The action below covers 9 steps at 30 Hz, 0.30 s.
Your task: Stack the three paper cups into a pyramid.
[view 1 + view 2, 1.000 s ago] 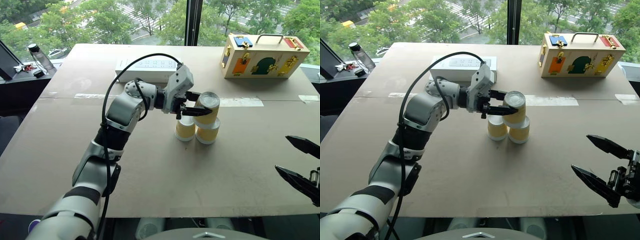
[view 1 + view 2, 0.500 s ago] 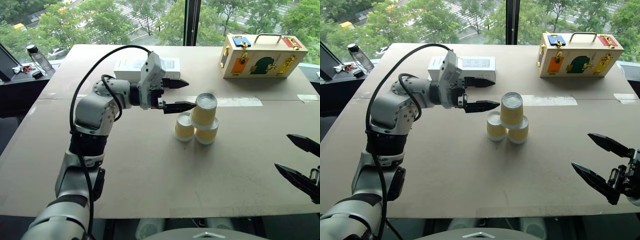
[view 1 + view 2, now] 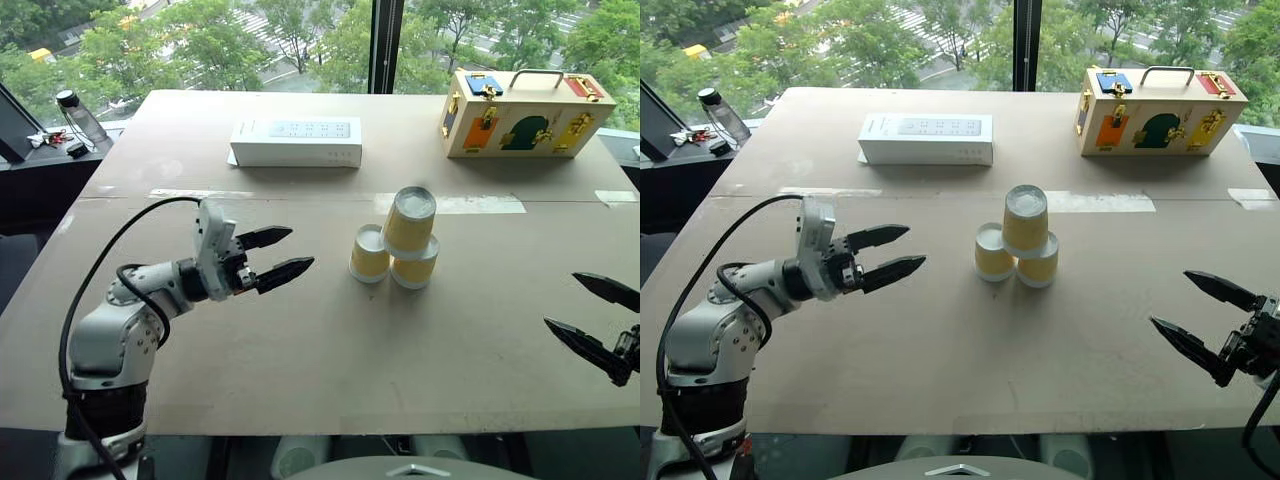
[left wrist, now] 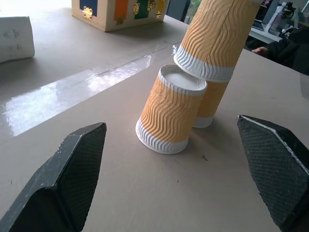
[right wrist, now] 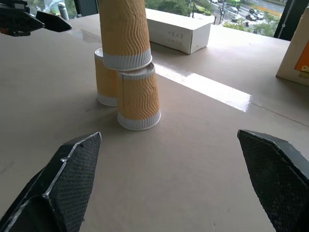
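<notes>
Three paper cups with yellow-tan ribbed sides stand upside down mid-table. Two base cups (image 3: 368, 253) (image 3: 413, 269) stand side by side. The third cup (image 3: 410, 220) rests on top, across both, leaning a little in the left wrist view (image 4: 219, 34). My left gripper (image 3: 302, 247) is open and empty, well to the left of the cups and pointing at them. My right gripper (image 3: 560, 300) is open and empty near the table's right front edge. In the right wrist view the stack (image 5: 139, 99) stands ahead of the gripper's fingers (image 5: 67, 169).
A white box (image 3: 297, 142) lies at the back, left of centre. A wooden latch box (image 3: 527, 111) stands at the back right. A strip of tape (image 3: 470, 203) runs across the table behind the cups. A bottle (image 3: 80, 113) stands off the table's left.
My left gripper opened, let go of the top cup and drew back to the left and down. The cup stayed on the other two. My right gripper sank slightly.
</notes>
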Tool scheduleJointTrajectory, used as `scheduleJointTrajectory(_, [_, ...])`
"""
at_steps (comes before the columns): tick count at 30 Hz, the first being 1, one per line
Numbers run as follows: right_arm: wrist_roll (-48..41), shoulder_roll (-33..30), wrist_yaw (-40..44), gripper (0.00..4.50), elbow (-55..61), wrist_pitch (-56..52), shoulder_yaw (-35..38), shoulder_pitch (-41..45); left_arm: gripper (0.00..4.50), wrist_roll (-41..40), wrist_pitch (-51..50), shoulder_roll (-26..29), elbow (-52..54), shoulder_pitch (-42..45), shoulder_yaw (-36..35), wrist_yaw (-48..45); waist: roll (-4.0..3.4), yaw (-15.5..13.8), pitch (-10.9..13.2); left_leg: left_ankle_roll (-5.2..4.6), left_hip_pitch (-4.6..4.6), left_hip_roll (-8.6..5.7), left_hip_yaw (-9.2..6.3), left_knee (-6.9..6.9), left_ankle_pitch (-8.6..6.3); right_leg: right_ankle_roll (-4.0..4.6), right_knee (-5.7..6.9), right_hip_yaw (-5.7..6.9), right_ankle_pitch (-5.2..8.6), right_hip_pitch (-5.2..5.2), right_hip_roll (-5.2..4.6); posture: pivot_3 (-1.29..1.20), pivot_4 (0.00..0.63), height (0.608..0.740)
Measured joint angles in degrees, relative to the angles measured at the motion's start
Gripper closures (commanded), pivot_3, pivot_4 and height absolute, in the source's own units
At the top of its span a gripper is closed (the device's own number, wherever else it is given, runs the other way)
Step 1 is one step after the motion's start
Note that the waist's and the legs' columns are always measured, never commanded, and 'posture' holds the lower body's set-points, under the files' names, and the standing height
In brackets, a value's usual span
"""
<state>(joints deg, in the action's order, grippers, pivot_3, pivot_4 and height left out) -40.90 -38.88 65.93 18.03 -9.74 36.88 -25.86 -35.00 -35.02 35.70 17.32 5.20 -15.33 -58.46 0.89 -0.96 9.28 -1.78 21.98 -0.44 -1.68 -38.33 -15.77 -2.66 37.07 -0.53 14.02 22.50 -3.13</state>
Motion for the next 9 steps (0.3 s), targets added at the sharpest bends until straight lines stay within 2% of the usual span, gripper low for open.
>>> scheduleJointTrajectory(7, [4.7, -0.8, 2.7, 0.0, -6.3, 4.0, 0.4, -3.1, 0.07, 1.4, 6.2, 1.8, 1.3, -16.5, -4.1, -0.7, -0.09, 0.2, -0.1, -0.02, -0.16, 0.13, 0.17, 0.05, -0.02, 0.27, -0.03, -0.17, 0.12, -0.05, -0.05, 0.0, 0.15, 0.74])
scheduleJointTrajectory(9, [5.8, -0.8, 2.8, 0.0, -7.5, 4.9, 0.3, -3.5, 0.07, 1.7, 6.9, 2.3, 1.3, -18.8, -4.6, -0.8, -0.08, 0.2, -0.1, -0.02, -0.16, 0.16, 0.17, 0.05, -0.02, 0.27, -0.03, -0.15, 0.12, -0.05, -0.05, 0.0, 0.15, 0.74])
